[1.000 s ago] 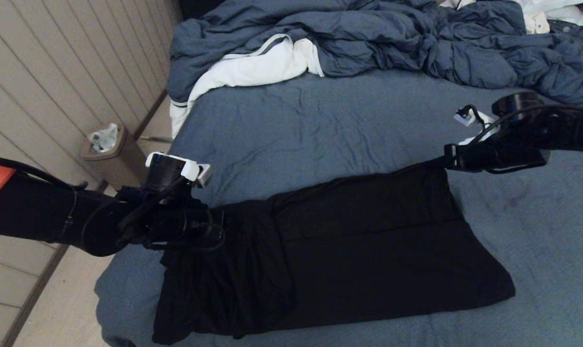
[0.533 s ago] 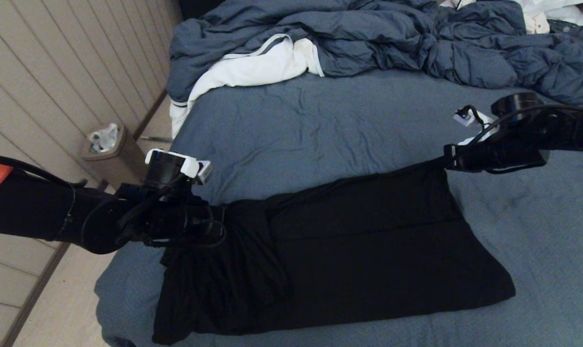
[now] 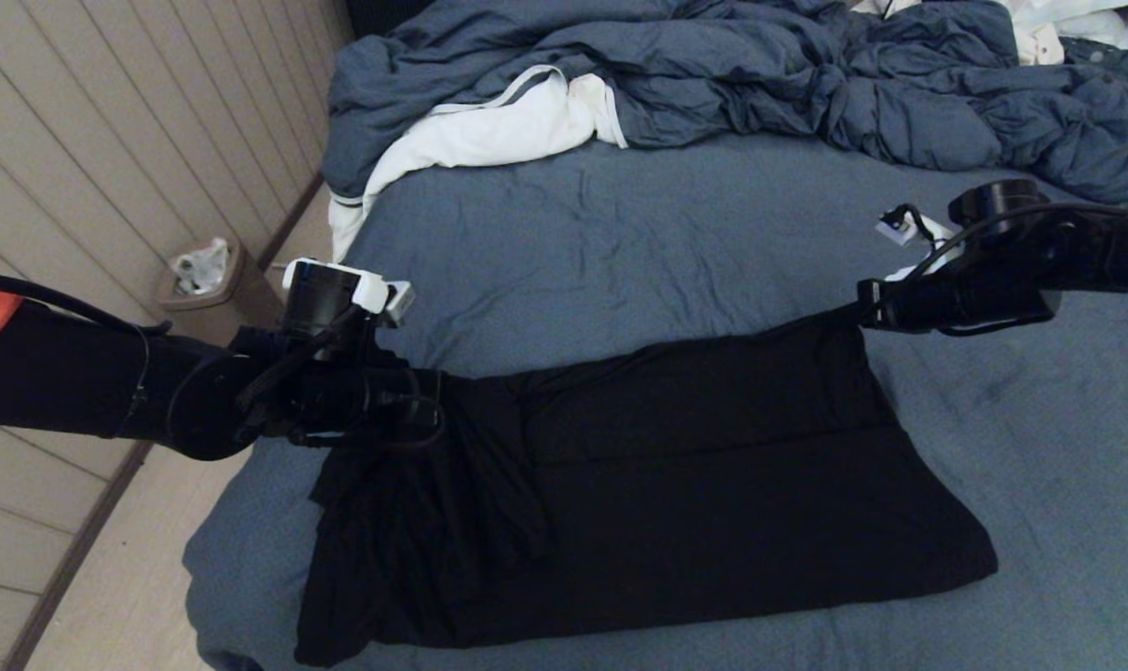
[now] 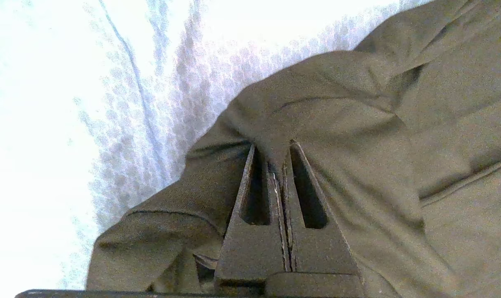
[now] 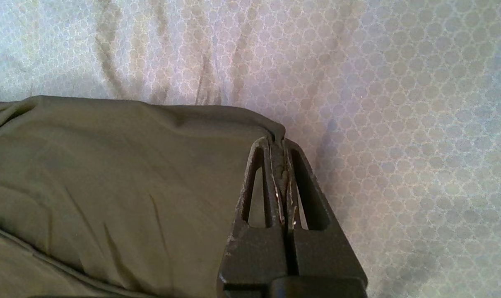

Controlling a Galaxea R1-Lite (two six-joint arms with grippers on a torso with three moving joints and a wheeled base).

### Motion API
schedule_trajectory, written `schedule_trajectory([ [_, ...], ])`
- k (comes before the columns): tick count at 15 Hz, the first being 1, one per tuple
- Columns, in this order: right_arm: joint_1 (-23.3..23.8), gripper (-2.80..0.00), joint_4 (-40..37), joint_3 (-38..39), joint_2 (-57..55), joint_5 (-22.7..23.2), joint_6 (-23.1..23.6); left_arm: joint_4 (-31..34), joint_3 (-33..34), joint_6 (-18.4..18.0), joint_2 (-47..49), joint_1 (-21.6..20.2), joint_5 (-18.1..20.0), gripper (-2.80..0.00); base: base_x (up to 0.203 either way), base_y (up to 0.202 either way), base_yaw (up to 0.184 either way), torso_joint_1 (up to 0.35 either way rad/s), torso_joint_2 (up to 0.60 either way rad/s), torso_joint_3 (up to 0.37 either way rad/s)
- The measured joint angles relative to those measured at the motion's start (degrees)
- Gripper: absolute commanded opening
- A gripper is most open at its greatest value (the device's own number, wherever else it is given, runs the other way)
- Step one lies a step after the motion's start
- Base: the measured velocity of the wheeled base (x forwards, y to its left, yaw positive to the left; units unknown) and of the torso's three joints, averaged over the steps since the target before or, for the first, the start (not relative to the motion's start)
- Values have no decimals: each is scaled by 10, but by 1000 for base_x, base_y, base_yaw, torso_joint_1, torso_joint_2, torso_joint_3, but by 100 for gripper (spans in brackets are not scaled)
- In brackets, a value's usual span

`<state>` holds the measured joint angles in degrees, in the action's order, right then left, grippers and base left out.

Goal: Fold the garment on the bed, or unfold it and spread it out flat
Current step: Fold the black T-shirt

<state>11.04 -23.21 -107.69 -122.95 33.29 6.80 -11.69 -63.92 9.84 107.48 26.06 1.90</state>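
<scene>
The black T-shirt [image 3: 639, 494] lies spread across the near part of the bed [image 3: 639, 242], plain side up, its far edge stretched between the two pincers. The left pincer [image 3: 438, 405] is clamped on the shirt's far corner toward the bed's left edge; in the left wrist view its two fingers [image 4: 254, 215] press together with a bunched fold of shirt [image 4: 358, 136] pinched at their tips [image 4: 275, 165]. The right pincer [image 3: 864, 312] is likewise closed on the opposite far corner; in the right wrist view a thin ridge of shirt [image 5: 109, 174] sits between the fingers [image 5: 308, 194] at their tips [image 5: 277, 165], with bare sheet [image 5: 399, 124] just beyond them. From both pincers the cloth runs toward the robot, creased below the left pincer and smoother below the right. Well beyond the pincers, at the far end of the bed, lie a rumpled duvet [image 3: 760, 84] and a white cloth [image 3: 489, 130]. A waste bin [image 3: 210, 289] stands on the floor beside the left arm.
</scene>
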Motion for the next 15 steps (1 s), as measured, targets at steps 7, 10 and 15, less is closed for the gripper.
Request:
schedule_trajectory([
  [7, 1, -280, 0, 0, 1, 0, 0, 15, 39, 3, -17, 10, 0, 0, 0, 0, 0, 0, 0, 0],
  [10, 1, -280, 0, -2, 1, 0, 0, 37, 35, 7, -29, 19, 1, 0, 0, 0, 0, 0, 0, 0],
  [15, 1, -280, 0, -3, 1, 0, 0, 72, 36, 11, -70, 32, -8, 0, 0, 0, 0, 0, 0, 0],
])
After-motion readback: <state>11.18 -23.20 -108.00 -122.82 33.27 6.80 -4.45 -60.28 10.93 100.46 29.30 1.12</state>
